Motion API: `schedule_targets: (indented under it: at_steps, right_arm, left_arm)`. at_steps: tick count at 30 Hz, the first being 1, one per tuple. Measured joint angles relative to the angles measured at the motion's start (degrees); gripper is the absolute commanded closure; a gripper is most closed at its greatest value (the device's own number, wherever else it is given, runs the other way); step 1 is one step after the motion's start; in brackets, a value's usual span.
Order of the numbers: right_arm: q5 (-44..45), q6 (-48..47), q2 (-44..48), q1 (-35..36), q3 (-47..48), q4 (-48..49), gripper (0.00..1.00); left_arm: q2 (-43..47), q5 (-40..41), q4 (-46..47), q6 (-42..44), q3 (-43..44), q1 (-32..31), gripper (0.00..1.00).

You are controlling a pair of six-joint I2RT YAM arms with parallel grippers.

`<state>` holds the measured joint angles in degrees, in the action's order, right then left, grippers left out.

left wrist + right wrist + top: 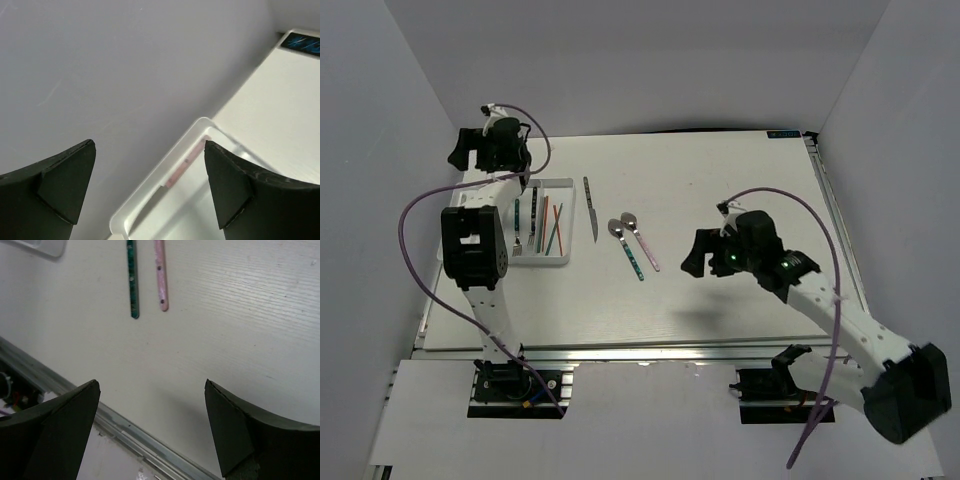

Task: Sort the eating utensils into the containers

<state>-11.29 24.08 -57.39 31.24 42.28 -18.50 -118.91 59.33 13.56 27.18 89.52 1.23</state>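
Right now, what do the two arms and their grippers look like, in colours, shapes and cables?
The left arm and the right arm both have white links with bulky black joint housings. A purple cable loops loosely along each arm. The left gripper and right gripper each carry two matte black, wedge-shaped fingers. A small green light glows on the right wrist.

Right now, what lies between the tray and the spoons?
Only a knife, lying beside the tray, left of the teal spoon and pink spoon. The top view shows it.
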Motion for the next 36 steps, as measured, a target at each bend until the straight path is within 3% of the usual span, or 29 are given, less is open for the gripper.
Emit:
schedule_targets:
  at_steps: [4,7,9,13,15,18,21,26,28,31,36]
  right_arm:
    - [6.0,-2.3,-13.5,3.0,7.5,-0.9,0.17]
    - [11.4,-4.1,-25.3,6.5,16.1,-2.1,0.24]
    - [14.4,-5.2,-32.8,8.5,22.6,-2.9,0.26]
    - [17.1,-5.9,-43.5,10.7,34.2,-5.0,0.29]
    - [17.8,-5.6,-46.1,11.1,37.7,-5.1,0.29]
    - [18.5,-3.7,-44.9,11.2,36.6,-4.0,0.29]
    - [19.4,-1.6,-39.1,11.1,29.4,-2.4,0.29]
    - [20.6,0.6,-27.6,10.1,18.0,-2.0,0.29]
    - [21.1,0.9,-23.2,9.2,14.1,-2.2,0.30]
    - [21.5,1.0,-17.6,7.6,9.5,-2.3,0.30]
    - [21.7,0.7,-10.0,6.3,4.1,-3.2,0.30]
  left_arm:
    - [5.1,0.2,-14.5,-12.5,5.4,-4.3,0.02]
    - [11.0,-5.1,-27.2,-24.3,8.3,-5.5,0.02]
    - [17.9,-10.5,-33.4,-31.1,5.8,-5.2,0.02]
    - [36.6,-23.0,-37.2,-40.9,-8.2,-4.0,0.02]
    - [43.3,-29.9,-37.8,-43.7,-13.3,-3.8,0.02]
    - [46.4,-39.8,-37.0,-47.2,-15.7,-4.3,0.02]
    - [41.1,-45.6,-36.0,-50.0,-13.1,-6.9,0.02]
    - [21.6,-48.7,-36.0,-53.9,-2.4,-14.7,0.11]
    - [14.9,-48.8,-37.4,-54.6,1.5,-17.2,0.22]
    - [3.5,-48.3,-40.8,-55.8,9.7,-20.8,0.29]
    - [-6.8,-45.3,-46.2,-56.2,19.2,-22.8,0.33]
